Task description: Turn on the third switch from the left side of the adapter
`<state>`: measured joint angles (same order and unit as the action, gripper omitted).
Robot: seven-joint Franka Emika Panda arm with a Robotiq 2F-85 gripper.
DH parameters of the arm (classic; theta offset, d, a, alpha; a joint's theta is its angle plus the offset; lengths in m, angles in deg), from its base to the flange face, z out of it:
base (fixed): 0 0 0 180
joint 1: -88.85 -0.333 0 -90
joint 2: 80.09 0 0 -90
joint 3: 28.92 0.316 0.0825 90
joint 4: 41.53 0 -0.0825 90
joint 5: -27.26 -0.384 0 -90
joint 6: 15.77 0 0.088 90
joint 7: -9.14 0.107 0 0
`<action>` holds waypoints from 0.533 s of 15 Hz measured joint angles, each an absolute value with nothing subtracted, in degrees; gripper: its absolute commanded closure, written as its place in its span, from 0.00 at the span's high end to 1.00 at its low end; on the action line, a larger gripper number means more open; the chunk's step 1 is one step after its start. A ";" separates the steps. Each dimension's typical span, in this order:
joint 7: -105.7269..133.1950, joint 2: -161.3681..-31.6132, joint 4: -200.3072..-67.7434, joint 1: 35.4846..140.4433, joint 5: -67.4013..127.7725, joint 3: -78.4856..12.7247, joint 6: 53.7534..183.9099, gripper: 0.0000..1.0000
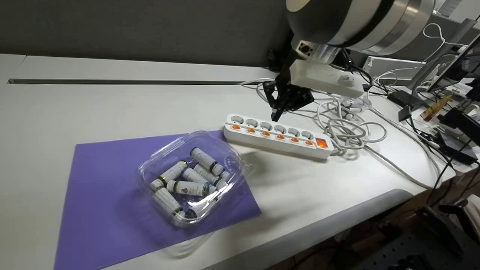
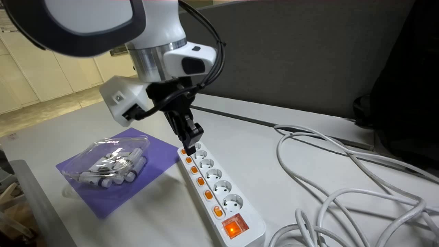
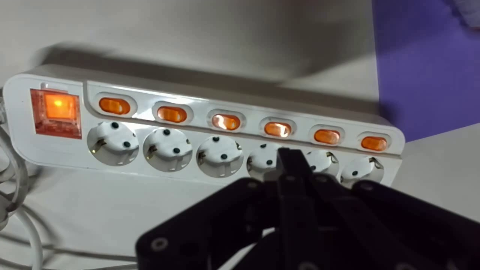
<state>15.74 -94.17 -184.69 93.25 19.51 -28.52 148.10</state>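
Observation:
The adapter is a white power strip with a row of sockets, a row of small orange switches and a larger red-orange switch that glows at one end. It also shows in the wrist view. The third small switch from the end away from the large one shows in both exterior views and in the wrist view. My gripper is shut and empty, pointing down above the strip. In the wrist view its fingertips overlap the socket row beside that third switch. I cannot tell whether the small switches are lit.
A clear plastic box with several small bottles stands on a purple sheet beside the strip's far end from the large switch. Loose white cables lie by the other end. A grey partition stands behind the table.

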 measured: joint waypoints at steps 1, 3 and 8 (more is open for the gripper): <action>15.66 -94.67 -184.90 93.20 19.33 -28.46 149.15 0.00; 15.64 -95.64 -185.13 93.09 19.29 -28.42 150.68 0.00; 15.65 -97.99 -185.32 93.04 19.25 -28.42 153.56 0.00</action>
<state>15.65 -97.99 -185.32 93.04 19.25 -28.42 153.56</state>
